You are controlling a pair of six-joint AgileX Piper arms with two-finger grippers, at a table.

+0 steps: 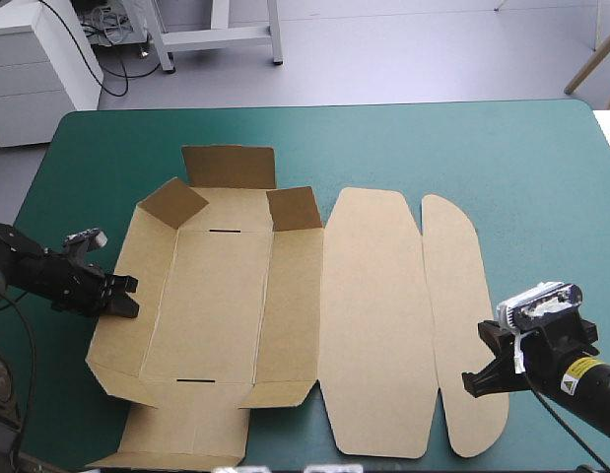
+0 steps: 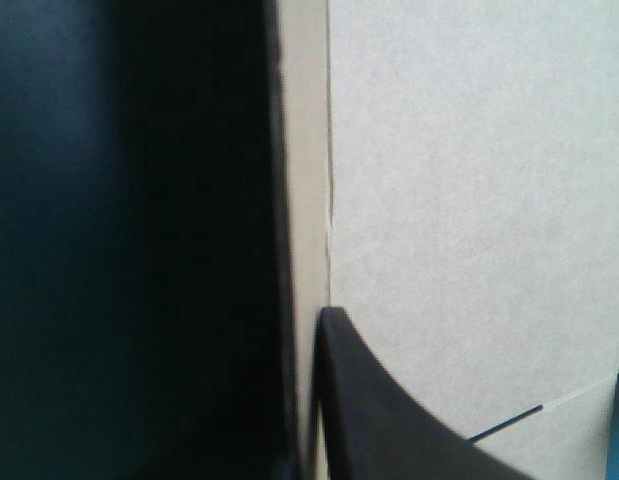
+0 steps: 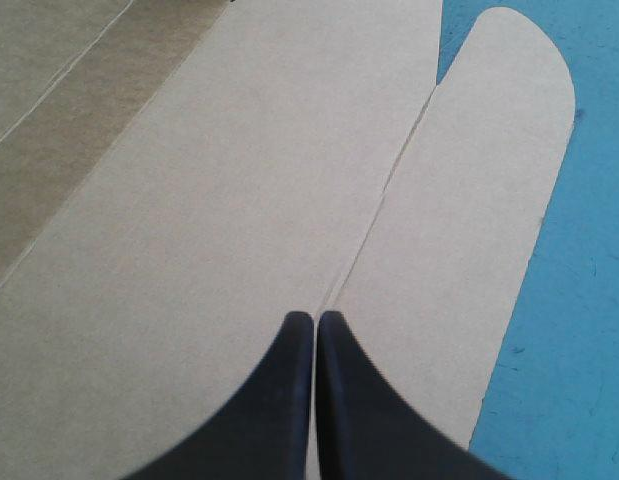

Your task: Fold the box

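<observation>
I've got the left arm's [image 1: 48, 276] jaws clamped on the box's [image 1: 221, 305] raised left wall [image 1: 137, 340], the right arm's [image 1: 571, 374] jaws clenched empty over the flat lid's [image 1: 369, 325] crease, long axis running far-to-near.

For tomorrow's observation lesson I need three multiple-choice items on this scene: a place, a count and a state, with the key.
1. Where does the left gripper grip the box?
A. its left wall
B. its rounded flap
C. its far flap

2. How many dark slots show in the box?
A. one
B. two
C. four

3. How is the right gripper set?
A. wide open
B. shut on the box
C. shut, holding nothing

Key:
1 A, since the left wrist view shows board pinched between its fingers.
2 B, with one slot at the far end and one at the near end.
3 C, since its fingers meet above the flat board.
</observation>
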